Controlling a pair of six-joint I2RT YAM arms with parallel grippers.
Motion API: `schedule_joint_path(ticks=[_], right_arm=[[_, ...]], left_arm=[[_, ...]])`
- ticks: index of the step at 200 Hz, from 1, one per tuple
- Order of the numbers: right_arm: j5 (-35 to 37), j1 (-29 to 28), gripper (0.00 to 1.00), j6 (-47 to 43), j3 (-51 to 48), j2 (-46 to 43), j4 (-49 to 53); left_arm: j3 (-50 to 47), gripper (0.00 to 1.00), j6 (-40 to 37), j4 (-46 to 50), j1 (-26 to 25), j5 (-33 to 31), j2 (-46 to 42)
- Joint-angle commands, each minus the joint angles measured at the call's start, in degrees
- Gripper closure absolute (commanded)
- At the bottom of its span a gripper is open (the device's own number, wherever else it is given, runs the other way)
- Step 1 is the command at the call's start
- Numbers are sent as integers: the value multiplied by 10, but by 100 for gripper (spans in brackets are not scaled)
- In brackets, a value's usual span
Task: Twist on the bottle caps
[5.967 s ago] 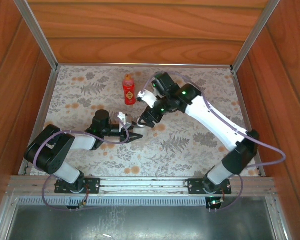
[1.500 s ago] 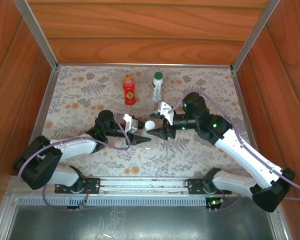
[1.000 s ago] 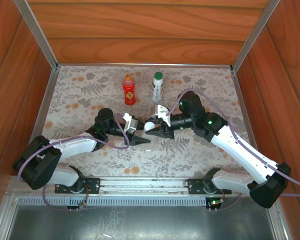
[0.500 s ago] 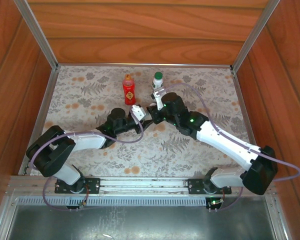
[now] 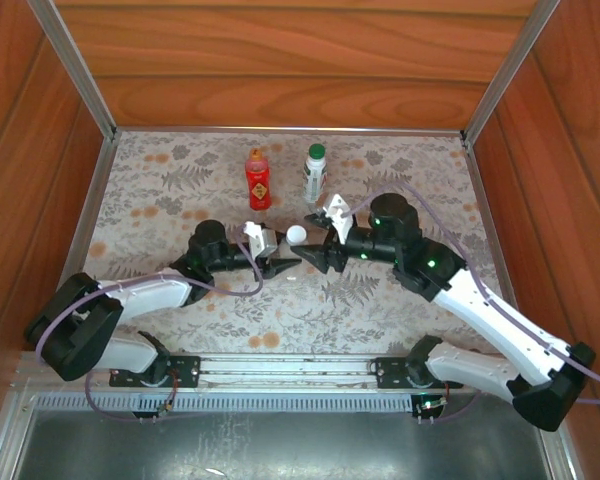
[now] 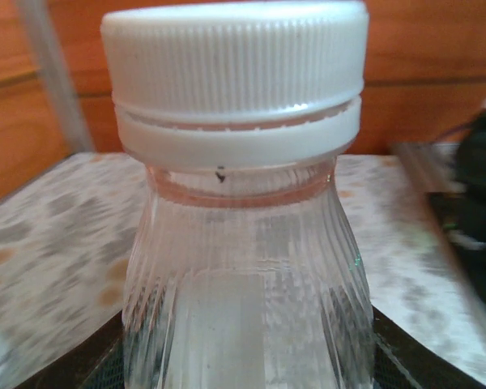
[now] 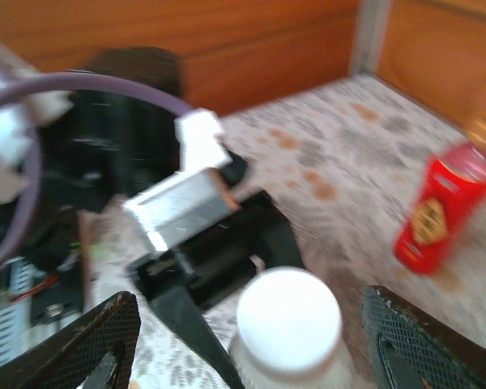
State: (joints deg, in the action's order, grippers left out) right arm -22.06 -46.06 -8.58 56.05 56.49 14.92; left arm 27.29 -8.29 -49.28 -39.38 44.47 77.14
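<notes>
My left gripper (image 5: pixel 283 263) is clamped on the body of the short clear bottle (image 6: pixel 243 275), holding it upright near the middle of the patterned cloth (image 5: pixel 380 300), with the white cap (image 6: pixel 235 61) sitting on its neck. My right gripper (image 7: pixel 249 312) is spread wide, one finger on each side of that cap, neither touching it. The red bottle (image 5: pixel 258 181) and the green-capped bottle (image 5: pixel 314 172) stand farther back, apart from both grippers
</notes>
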Motion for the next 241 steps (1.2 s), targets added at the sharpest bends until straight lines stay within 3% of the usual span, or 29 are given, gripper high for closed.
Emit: schedule_joint_path(ticks=[1,46,129,141,159,178,241], right_arm=[[-135,1,26,-71,-12,-9,-2],[-168,1,31,-101,19,30,42],[-165,1,62,-93,27,49,37],[-164,1,60,-85,26,48,30],[-161,1,45,-80,28,48,28],[-152,1,44,-75,27,47,28],[-137,1,71,-73,29,67,39]], left_arm=[[6,54,21,-11,2,151,-11],[36,54,44,-7,2,217,4],[39,54,42,-5,1,223,13],[40,54,42,-4,2,222,17],[40,54,40,-4,1,221,22],[42,54,41,-3,1,221,26],[37,54,38,-2,3,206,16]])
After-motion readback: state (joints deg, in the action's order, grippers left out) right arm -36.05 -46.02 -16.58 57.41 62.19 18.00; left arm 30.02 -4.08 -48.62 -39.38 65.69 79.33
